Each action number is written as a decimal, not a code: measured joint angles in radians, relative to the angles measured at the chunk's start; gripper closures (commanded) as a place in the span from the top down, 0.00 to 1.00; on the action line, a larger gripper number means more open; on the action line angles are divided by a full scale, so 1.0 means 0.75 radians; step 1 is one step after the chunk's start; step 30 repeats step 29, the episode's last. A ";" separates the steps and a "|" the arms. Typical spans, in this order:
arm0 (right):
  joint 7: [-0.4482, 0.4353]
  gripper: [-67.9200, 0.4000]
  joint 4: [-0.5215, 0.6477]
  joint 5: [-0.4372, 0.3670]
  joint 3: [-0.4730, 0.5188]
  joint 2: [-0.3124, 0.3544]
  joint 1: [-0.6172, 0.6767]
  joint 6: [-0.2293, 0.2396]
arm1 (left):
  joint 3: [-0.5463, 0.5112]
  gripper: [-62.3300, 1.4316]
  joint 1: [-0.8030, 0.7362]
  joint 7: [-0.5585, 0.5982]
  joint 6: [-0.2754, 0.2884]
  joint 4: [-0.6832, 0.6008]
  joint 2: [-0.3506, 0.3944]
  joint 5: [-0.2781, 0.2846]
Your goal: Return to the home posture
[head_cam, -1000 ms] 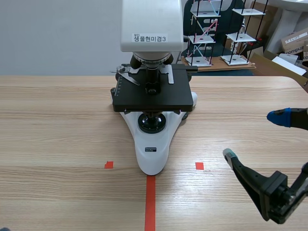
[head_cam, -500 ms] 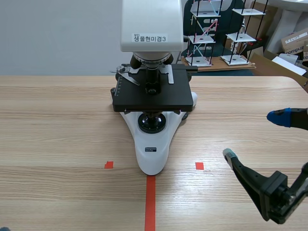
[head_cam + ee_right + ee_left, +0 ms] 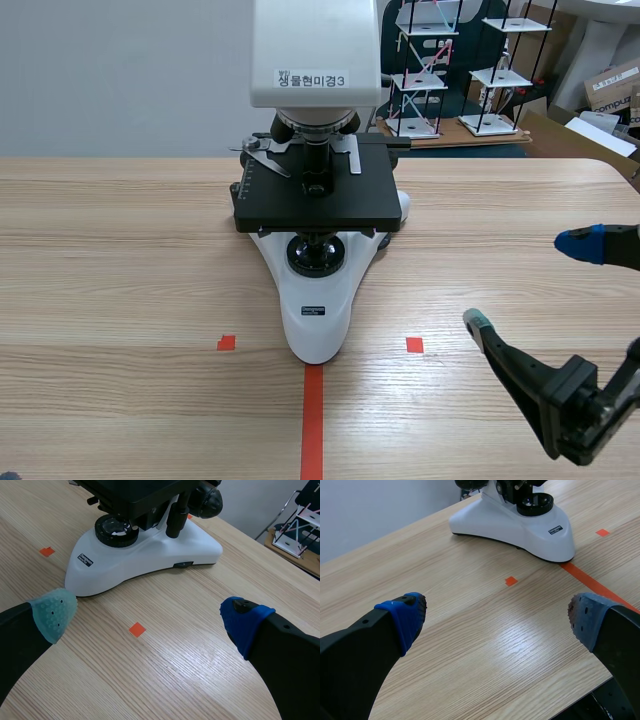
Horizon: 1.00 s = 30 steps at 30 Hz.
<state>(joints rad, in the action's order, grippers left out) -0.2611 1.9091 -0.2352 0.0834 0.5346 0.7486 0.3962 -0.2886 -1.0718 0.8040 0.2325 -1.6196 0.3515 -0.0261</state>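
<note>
Hands off the microscope (image 3: 318, 205), basically home I think

My right gripper (image 3: 530, 282) hangs to the right of the microscope's base, fingers spread wide on nothing. My left gripper (image 3: 495, 617) is spread and empty too, off its front left. Nothing needs gripping, so both sit clear.

microscope (image 3: 315, 300) on table (image 3: 120, 260), right pincer (image 3: 527, 282) – spread

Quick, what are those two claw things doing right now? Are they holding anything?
Left gripper: open, holding nothing.
Right gripper: open, holding nothing.
</note>
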 measured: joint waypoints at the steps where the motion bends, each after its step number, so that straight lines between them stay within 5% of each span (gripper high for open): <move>1: 0.000 0.94 0.000 0.000 0.000 0.000 0.000 0.000 | 0.000 0.96 0.000 0.000 0.000 0.000 0.000 0.000; 30: 0.000 0.94 0.000 0.000 0.000 0.000 0.000 0.000 | 0.000 0.96 0.000 0.041 0.000 0.000 0.000 0.000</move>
